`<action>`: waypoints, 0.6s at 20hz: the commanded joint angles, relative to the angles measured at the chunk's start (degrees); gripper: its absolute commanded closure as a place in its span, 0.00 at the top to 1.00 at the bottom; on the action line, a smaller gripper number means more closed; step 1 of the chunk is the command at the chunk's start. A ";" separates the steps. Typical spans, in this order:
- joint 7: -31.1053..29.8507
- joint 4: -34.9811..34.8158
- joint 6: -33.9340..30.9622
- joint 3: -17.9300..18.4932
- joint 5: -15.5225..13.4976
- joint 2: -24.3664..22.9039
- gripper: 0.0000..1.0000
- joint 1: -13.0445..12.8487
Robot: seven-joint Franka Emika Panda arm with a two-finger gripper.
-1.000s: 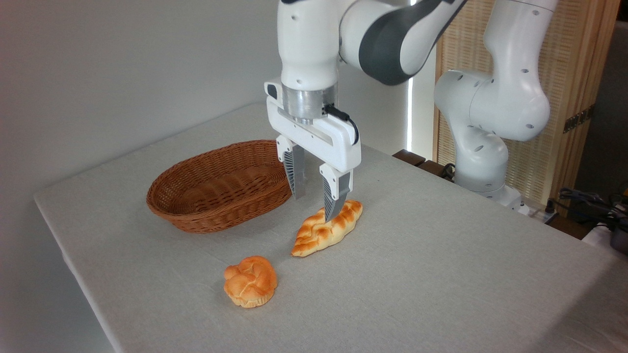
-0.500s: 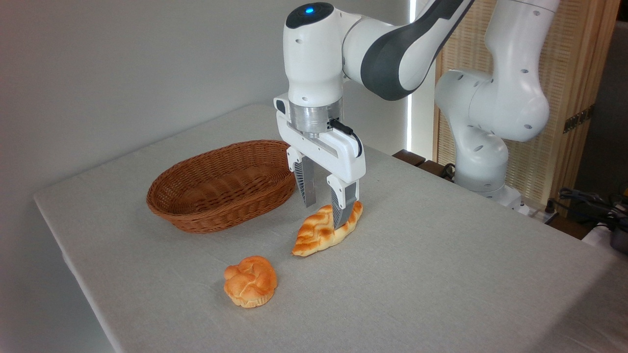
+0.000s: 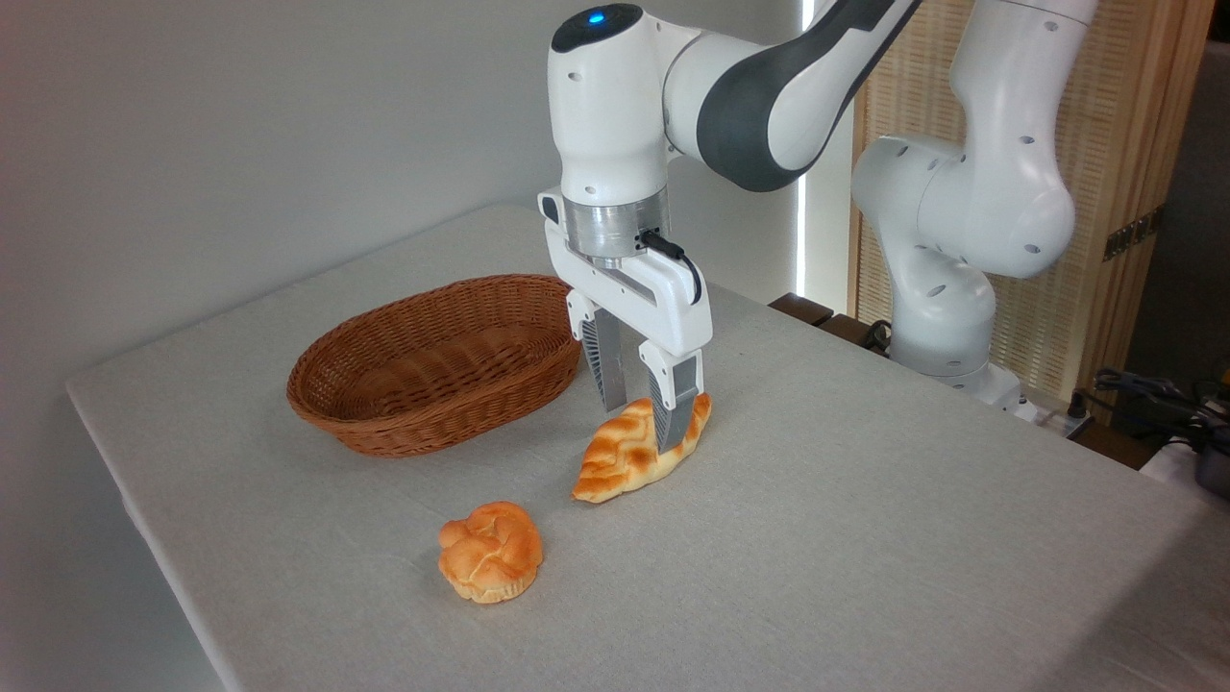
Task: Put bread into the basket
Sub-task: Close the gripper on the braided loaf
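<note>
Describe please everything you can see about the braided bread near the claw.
The bread is a long braided loaf, golden-orange on top with darker stripes and pale sides, tapering to pointed ends. It looks glossy. It lies on the table, running diagonally, right of the basket and behind the bun, touching neither. The claw stands over its far half, one finger on each side, wide apart; the front finger hides part of it. Whether the fingers already press it is unclear.

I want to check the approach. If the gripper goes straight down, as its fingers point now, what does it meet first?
The gripper points down and straddles the bread, so the loaf's upper end comes first, then the table. Contact is hard to judge from one view.
</note>
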 commanded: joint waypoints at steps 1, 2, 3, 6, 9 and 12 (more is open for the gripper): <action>-0.20 -0.64 -0.86 0.43 2.47 -0.49 1.00 -1.29; -0.20 -0.64 -0.86 0.43 2.47 -0.49 1.00 -1.29; -0.11 -0.64 -0.95 0.43 2.47 -0.49 1.00 -1.29; -0.20 -0.99 -0.86 0.43 2.47 -0.14 1.00 -1.38; -0.37 -1.96 0.11 0.43 2.38 0.30 1.00 -1.82; -0.03 -2.05 0.55 0.69 2.38 0.48 0.72 -1.82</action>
